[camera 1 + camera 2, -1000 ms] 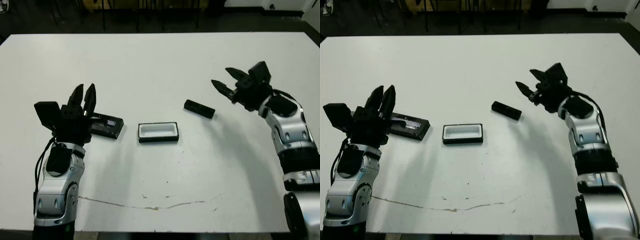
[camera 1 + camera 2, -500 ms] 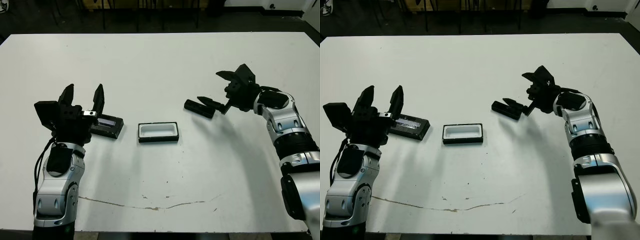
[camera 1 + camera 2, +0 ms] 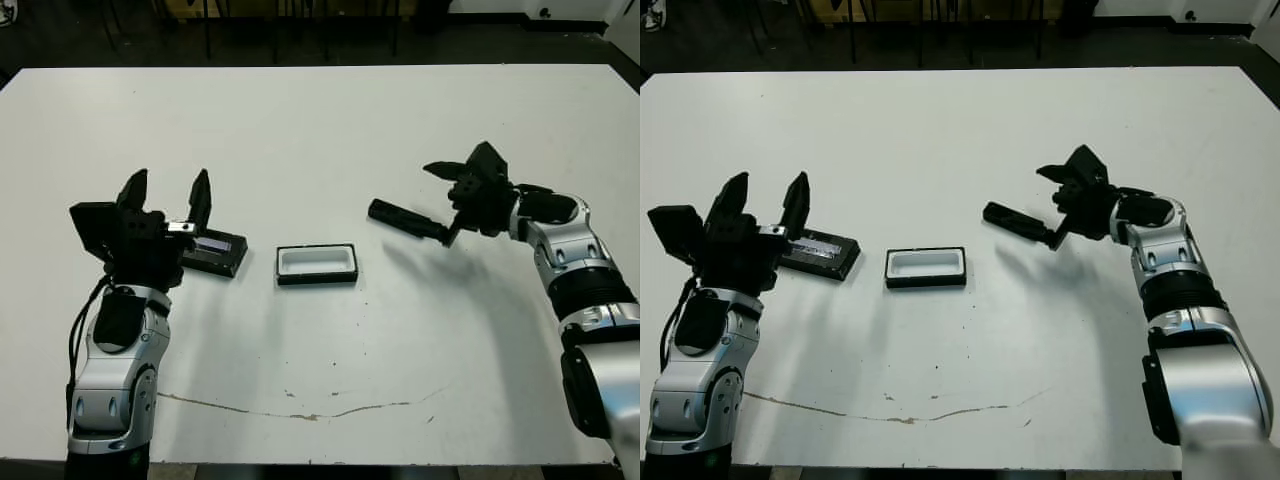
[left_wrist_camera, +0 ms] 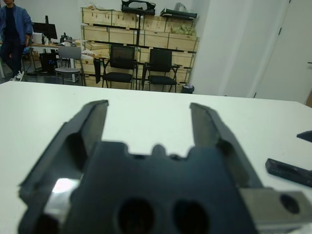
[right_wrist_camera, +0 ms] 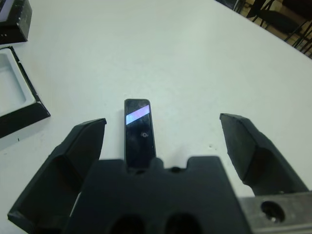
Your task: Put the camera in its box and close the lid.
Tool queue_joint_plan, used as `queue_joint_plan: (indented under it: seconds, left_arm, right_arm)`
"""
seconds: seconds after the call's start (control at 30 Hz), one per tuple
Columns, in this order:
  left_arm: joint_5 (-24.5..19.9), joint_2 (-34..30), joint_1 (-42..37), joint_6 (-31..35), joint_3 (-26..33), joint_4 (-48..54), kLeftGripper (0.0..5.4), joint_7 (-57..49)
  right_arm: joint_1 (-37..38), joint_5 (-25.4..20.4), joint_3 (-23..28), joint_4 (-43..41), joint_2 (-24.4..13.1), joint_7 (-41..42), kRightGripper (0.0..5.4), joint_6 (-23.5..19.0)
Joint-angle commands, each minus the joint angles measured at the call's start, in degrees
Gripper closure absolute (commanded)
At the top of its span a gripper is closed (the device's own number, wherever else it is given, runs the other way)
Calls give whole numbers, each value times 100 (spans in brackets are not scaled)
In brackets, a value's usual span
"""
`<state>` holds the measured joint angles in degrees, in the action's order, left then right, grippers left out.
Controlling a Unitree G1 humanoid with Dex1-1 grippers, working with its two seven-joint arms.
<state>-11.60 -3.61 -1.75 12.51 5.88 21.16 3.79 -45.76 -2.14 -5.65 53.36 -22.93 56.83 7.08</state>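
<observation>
On the white table (image 3: 320,130) none of the task steps is complete: the camera (image 3: 400,217) lies flat on the surface to the right of the box (image 3: 316,265), apart from it; the box stands open with its white lining exposed and nothing inside; the lid (image 3: 212,253) lies apart to the left of the box, silvery strip up. Remaining, as judged from this layout: grasp the camera, place it in the box, then fit the lid. The right gripper (image 3: 452,200) is at the camera's right end with its jaws spread wide. In the right wrist view the camera (image 5: 138,131) lies lengthwise between the two fingers (image 5: 68,165), nearer the left one, its near end reaching the gripper body, with neither finger touching it. The left gripper (image 3: 165,192) hovers over the near end of the lid, jaws likewise wide apart and holding nothing.
</observation>
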Motion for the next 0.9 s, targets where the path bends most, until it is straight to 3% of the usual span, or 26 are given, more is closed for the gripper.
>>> queue_joint_plan:
  seconds: [0.03,0.2,0.3,0.5,0.63,0.8,0.9]
  left_arm:
    - [37,-50,45,122,0,-49,198,-12]
    - [48,-43,42,124,-13,-49,218,-11]
    - [101,-66,47,102,-34,-60,226,-5]
    - [74,-27,50,147,-20,-42,232,-33]
    - [104,-48,63,107,-22,-55,224,-22]
    - [76,-47,74,105,-15,-49,170,0]
    - [55,-39,78,86,-8,-64,187,11]
  right_arm:
    - [-27,159,-68,187,15,-58,0,9]
    - [-23,363,-154,361,89,-281,0,-56]
    - [-1,488,-235,453,125,-300,0,176]
    - [17,479,-218,605,251,-284,0,97]
    - [78,507,-266,570,282,-278,0,-2]
    - [168,450,-227,542,325,-314,0,-169]
    - [216,486,-240,543,325,-403,32,-175]
